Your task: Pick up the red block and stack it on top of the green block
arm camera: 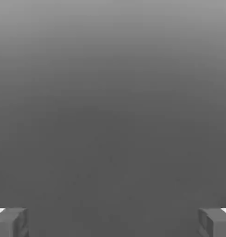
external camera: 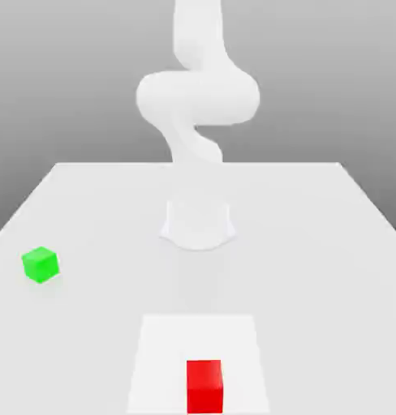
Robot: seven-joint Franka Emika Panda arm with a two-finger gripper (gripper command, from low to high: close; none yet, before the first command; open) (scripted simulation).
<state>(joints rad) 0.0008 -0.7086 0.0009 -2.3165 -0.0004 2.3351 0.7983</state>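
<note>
Grey, featureless backdrop closes off the scene behind a pale, matte white table [external camera: 88,203] whose top is plain but for one brighter patch. Nearest the exterior camera sits the red block [external camera: 204,386], a small plain cube with flat, unmarked faces, resting on a slightly brighter square patch [external camera: 161,357] of the surface. It stands squarely on one face; being a cube it has no long axis, so the pads may close across either pair of its sides.

On the hand view the fingers [arm camera: 11,223] show as two dull grey, blocky tips spread wide at opposite edges of the picture, with nothing between them but blank grey. The gripper [arm camera: 113,224] is empty, and neither block lies between its tips. How far the red cube lies from the fingers cannot be read; my judgement is that the arm must first bring them over it.

Farther back, toward the exterior view's left, the green block [external camera: 40,264] rests alone, a matching matte cube, well apart from the red one. Farthest stands the arm [external camera: 198,89], smooth, rounded and white, rising from its base [external camera: 198,225].
</note>
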